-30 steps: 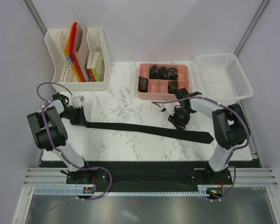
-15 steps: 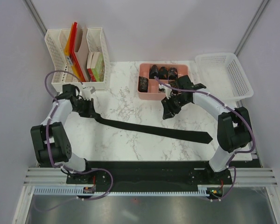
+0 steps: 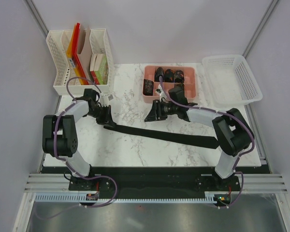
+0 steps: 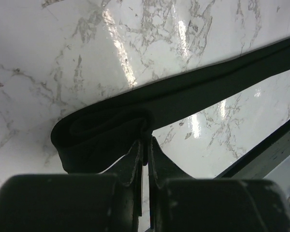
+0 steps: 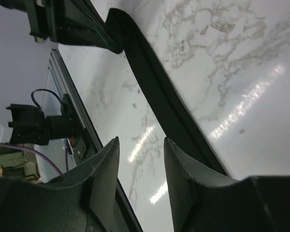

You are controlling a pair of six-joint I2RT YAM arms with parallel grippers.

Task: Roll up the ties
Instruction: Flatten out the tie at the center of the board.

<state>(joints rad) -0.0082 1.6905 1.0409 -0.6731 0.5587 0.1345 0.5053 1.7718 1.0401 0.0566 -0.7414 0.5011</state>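
Plainly, the tie lay flat and slantwise across the marble table, its narrow end at the left and its broad pointed end near the right front edge. It looked to me soft, thin and limp, light to drag but apt to slip on the glossy stone, so I judged it would sag and twist unless kept taut, and that a coil would spring loose unless pinched across its whole width. The narrow end seemed the right place to take hold, and there my left gripper was pressed together on the fabric, which had doubled over into a small fold at the fingertips. My right gripper hung just above the table beyond the middle of the strip, jaws apart and holding nothing, clear of the cloth. Behind it the pink tray held several rolled ties in its compartments. A white basket stood at the far right and a white rack with folders and boxes at the far left. I could read no brand or writing anywhere; the box labels were too small.
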